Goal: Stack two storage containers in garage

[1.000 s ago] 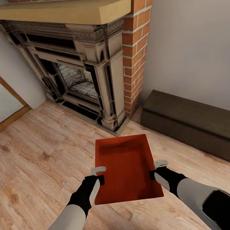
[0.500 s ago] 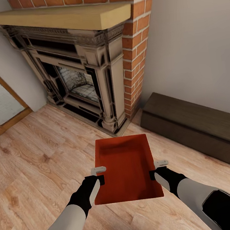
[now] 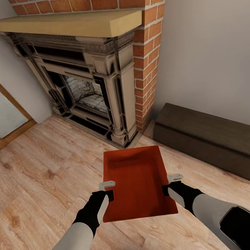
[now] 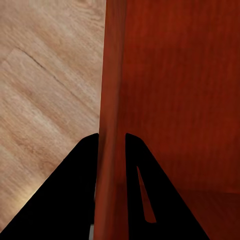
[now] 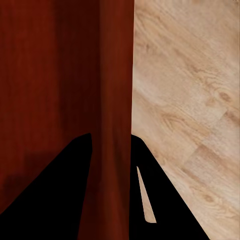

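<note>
My head camera looks down on the matte orange-red open bin (image 3: 136,181); my wrist cameras, close, share its side walls (image 4: 112,100) (image 5: 117,100).

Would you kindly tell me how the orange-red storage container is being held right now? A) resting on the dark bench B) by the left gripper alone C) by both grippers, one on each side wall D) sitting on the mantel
C: the left gripper and right gripper each clamp a side wall of the storage container, which is above the wood floor.

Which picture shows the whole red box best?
The head view: the storage container shows whole there, open top and all four walls, held between both grippers. Each wrist view shows just one side wall pinched between black fingers.
</note>
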Controlling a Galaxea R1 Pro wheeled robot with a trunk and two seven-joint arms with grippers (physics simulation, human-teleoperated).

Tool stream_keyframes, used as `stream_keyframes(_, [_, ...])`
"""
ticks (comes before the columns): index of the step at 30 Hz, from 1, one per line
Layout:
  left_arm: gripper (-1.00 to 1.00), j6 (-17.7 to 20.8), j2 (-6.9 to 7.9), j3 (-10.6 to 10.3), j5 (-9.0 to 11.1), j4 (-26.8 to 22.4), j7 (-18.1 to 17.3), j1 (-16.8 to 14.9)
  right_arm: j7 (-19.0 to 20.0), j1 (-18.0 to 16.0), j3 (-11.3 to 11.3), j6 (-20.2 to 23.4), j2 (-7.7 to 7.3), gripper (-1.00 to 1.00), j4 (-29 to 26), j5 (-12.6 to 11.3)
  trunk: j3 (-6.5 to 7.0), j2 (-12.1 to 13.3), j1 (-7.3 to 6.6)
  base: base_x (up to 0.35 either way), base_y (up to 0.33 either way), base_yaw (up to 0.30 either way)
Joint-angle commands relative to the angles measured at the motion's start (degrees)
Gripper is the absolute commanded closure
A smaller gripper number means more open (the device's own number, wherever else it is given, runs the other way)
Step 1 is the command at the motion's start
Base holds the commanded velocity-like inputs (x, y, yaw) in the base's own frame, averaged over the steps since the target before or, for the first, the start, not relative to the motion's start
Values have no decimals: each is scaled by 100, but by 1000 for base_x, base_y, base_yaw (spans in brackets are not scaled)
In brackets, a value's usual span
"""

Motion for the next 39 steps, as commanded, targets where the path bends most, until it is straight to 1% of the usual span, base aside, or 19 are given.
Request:
stream_keyframes(1, [100,174,32,-40,87,22,63,2,-21,-9,-12,-337,-7,100,-24,43,-6,-10,3,0,0,-3])
stream_keyframes(7, [100,174,32,-40,90,23,63,2,-28,-9,-12,-336,-7,100,-24,43,26,-10,3,0,0,0])
stream_keyframes(39, [100,171,40,-32,92,23,58,2,-30,-9,-12,-339,-7,100,-24,43,318,-10,3,0,0,0])
